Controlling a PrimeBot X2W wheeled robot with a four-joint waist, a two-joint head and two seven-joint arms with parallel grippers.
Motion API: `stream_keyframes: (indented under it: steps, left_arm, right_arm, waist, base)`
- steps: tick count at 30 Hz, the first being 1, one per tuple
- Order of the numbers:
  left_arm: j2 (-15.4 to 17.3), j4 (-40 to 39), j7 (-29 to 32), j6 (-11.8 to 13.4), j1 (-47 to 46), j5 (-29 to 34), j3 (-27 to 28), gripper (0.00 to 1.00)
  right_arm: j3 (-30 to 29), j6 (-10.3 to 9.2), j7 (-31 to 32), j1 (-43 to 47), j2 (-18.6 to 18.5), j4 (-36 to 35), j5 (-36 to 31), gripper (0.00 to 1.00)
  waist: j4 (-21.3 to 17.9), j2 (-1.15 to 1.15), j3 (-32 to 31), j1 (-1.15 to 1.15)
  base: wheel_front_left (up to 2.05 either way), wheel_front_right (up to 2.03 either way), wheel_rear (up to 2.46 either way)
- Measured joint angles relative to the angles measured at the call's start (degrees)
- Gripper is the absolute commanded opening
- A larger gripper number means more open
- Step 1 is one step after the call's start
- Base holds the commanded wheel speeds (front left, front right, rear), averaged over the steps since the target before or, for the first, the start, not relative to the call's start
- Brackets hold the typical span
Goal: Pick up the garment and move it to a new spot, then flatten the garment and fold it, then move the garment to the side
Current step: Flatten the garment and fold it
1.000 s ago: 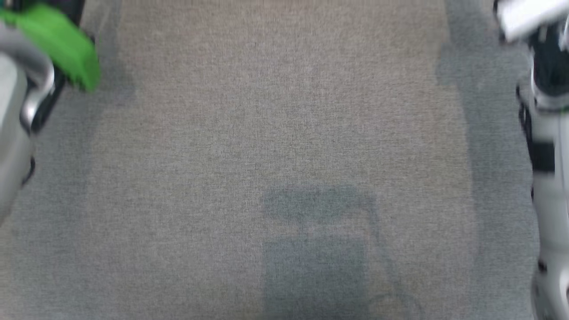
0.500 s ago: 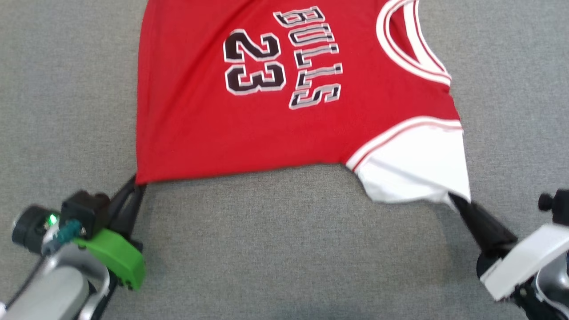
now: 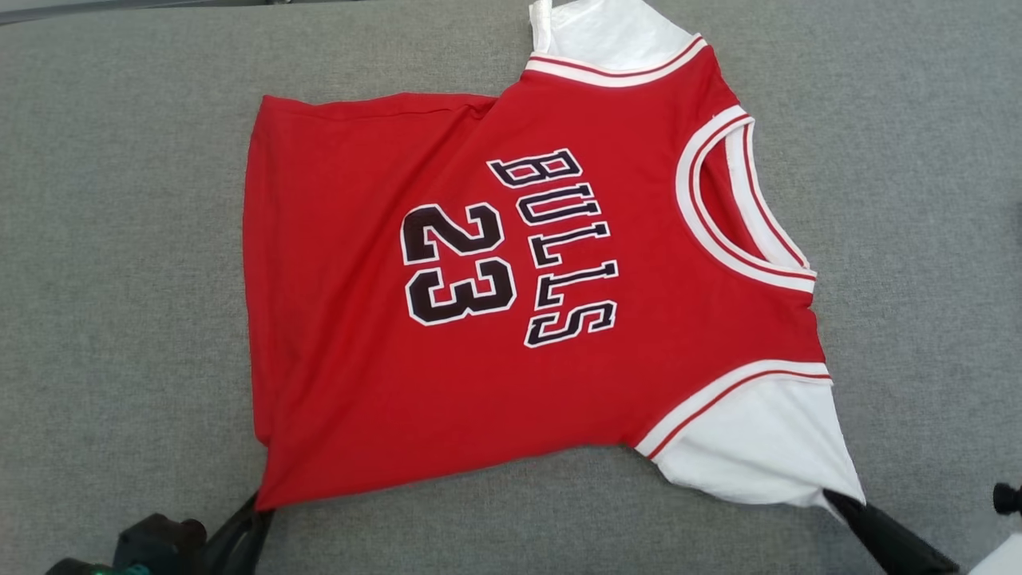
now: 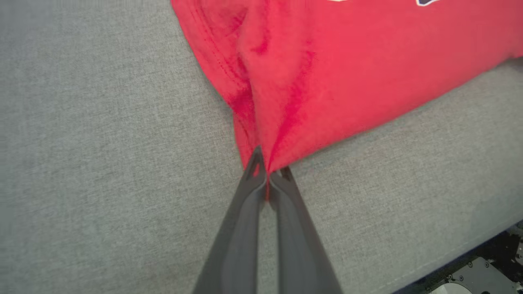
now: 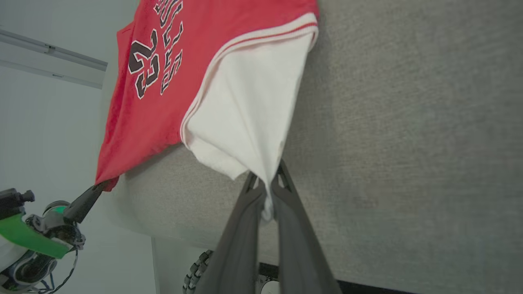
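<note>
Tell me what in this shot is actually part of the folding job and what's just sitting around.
Part of the job: red jersey; left gripper, shut on its red hem corner; right gripper, shut on its white sleeve.
Just there: grey fabric surface underneath; ridged wheel past its edge.

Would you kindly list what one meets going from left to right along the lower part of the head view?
Left hand → red body of the jersey → white sleeve → right hand.
</note>
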Motion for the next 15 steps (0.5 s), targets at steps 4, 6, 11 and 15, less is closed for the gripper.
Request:
stream_keyframes:
  steps: [4, 6, 11, 15]
  left_arm:
    - [4.82, -5.17, 4.54, 0.54, -1.88, -0.86, 2.02, 0.0]
    - [7.0, -7.73, 7.03, -0.1, -4.41, -1.8, 3.44, 0.0]
    - [11.05, -10.61, 15.8, -3.8, -10.89, -4.54, 5.31, 0.0]
    - [11.11, -9.06, 22.26, -7.11, -16.64, -6.36, 5.99, 0.0]
  right_arm:
    - [-0.41, -0.01, 1.3, -6.36, -0.18, -0.49, 3.68, 0.0]
    - [-0.88, 0.0, 2.38, -10.66, -0.76, 0.2, 4.32, 0.0]
    - [-1.91, 0.0, 6.86, -22.91, -1.9, 4.78, 4.33, 0.0]
    - [-1.62, 0.0, 10.58, -33.26, -1.89, 9.66, 2.1, 0.0]
  waist:
    - [-0.84, 0.0, 1.12, 0.0]
    - [-1.32, 0.0, 1.62, 0.0]
    - [-2.23, 0.0, 2.81, 0.0]
    - [-2.61, 0.0, 4.04, 0.0]
  base:
    - [0.0, 0.0, 0.0]
    - [0.0, 0.0, 0.0]
    - [0.0, 0.0, 0.0]
    - [0.0, 0.0, 0.0]
